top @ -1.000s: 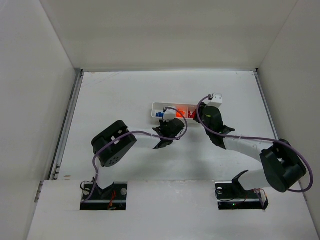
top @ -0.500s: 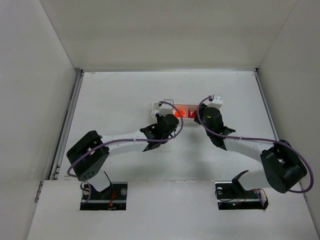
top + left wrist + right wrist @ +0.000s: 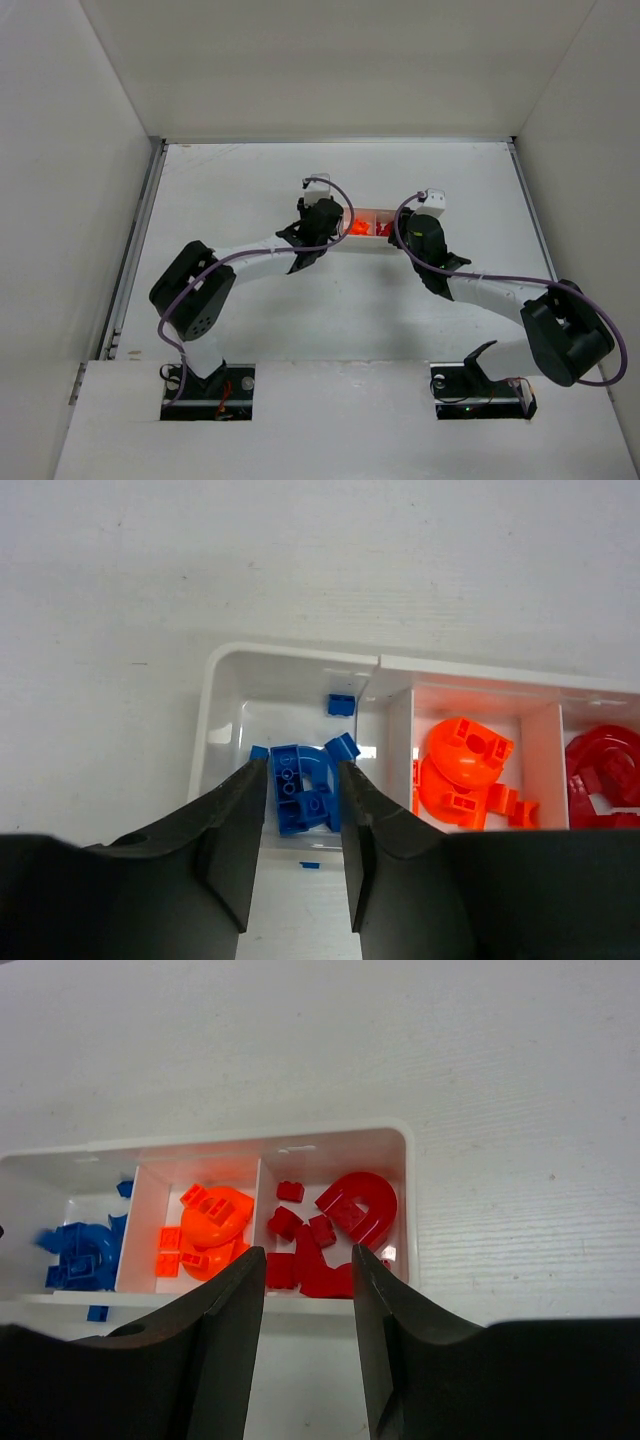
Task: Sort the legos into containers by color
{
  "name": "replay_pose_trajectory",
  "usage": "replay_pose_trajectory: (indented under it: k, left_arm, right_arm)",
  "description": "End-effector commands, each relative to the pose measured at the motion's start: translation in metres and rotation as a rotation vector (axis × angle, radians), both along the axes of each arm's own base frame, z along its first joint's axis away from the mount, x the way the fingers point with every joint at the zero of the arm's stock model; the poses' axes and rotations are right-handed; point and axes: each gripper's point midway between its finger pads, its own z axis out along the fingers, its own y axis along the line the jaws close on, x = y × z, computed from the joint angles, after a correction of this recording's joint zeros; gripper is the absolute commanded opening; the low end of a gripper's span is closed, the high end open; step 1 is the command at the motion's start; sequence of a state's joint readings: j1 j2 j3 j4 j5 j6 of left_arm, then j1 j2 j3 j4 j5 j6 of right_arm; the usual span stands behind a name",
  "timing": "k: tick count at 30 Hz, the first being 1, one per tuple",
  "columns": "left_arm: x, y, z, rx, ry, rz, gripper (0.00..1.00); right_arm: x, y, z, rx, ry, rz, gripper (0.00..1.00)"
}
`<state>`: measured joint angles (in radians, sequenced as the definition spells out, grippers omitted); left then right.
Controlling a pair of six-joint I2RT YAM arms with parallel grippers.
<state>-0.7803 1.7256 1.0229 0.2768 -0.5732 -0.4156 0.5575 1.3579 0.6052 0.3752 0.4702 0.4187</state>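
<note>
The white tray (image 3: 290, 656) has three compartments side by side. Blue legos (image 3: 300, 788) lie in its left one, orange legos (image 3: 463, 770) in the middle, red legos (image 3: 603, 765) in the right. My left gripper (image 3: 302, 778) is open and empty, fingers straddling the view of the blue pile from the near side. My right gripper (image 3: 308, 1258) is open and empty just in front of the red legos (image 3: 352, 1210). One tiny blue piece (image 3: 97, 1312) lies on the table against the tray's near wall. In the top view both grippers (image 3: 318, 215) (image 3: 420, 228) hang over the tray (image 3: 372, 211).
The white table (image 3: 250, 180) is walled on the left, right and back. The tray sits mid-table toward the back. The orange legos (image 3: 210, 1225) and blue legos (image 3: 80, 1255) also show in the right wrist view.
My left arm has stretched out and swung its gripper from the tray's near side to over the left, blue end. The right arm has not moved.
</note>
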Motion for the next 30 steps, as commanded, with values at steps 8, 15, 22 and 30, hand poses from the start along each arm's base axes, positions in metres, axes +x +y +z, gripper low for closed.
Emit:
replay_pose_trajectory:
  k: [8,15,22,30]
  left_arm:
    - [-0.066,0.012,0.009,-0.058,-0.04,-0.073,0.24]
    - [-0.084,0.018,-0.032,-0.038,0.022,-0.075,0.24]
    - [-0.073,-0.001,-0.057,-0.005,0.036,-0.102,0.25]
    - [-0.054,-0.007,-0.079,0.024,0.05,-0.07,0.28]
  right_arm:
    - [0.003,0.007,0.018,0.048,-0.059,0.01,0.45]
    - [0.005,0.008,0.016,0.041,-0.053,0.011,0.45]
    - [0.004,0.007,0.017,0.043,-0.057,0.011,0.45]
    - [0.005,0.007,0.018,0.041,-0.059,0.012,0.45]
